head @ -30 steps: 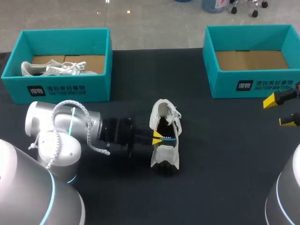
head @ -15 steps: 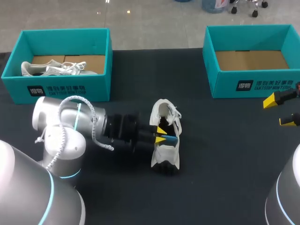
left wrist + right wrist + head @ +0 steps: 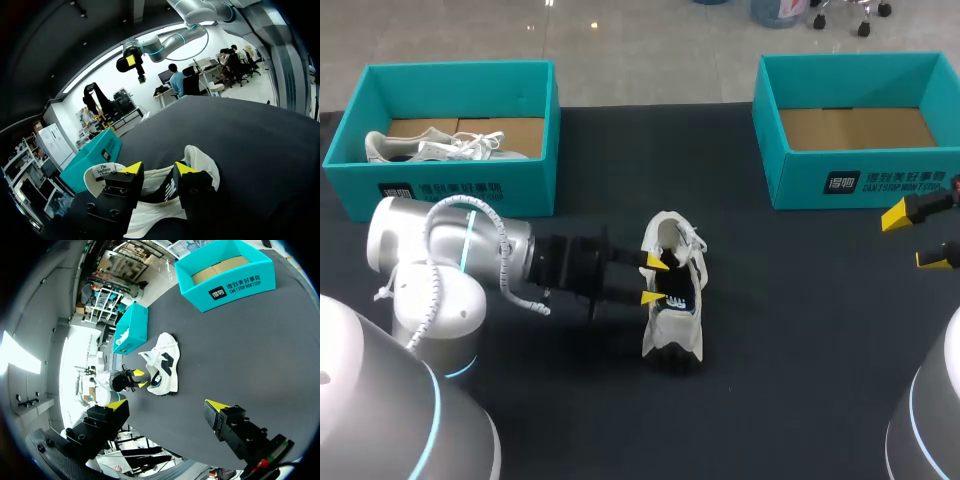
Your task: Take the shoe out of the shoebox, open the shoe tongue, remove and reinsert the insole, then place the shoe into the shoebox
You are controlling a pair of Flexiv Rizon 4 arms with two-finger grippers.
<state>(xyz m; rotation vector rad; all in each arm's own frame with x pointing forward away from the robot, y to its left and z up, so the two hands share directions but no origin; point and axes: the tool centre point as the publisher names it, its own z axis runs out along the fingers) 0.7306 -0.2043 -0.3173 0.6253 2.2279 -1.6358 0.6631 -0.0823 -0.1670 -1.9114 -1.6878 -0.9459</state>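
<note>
Now, from above, the left gripper (image 3: 653,280) has spread its fingers wider at the shoe (image 3: 675,322), which lies mid-table (image 3: 800,330); its wrist view shows the tips parted over the shoe, and the right wrist view shows the right gripper (image 3: 166,404) open, well apart.

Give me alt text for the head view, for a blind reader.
The left gripper, fingers open, is at the opening of a white shoe on a dark table. The left teal shoebox holds another shoe; the right teal shoebox is empty.
</note>
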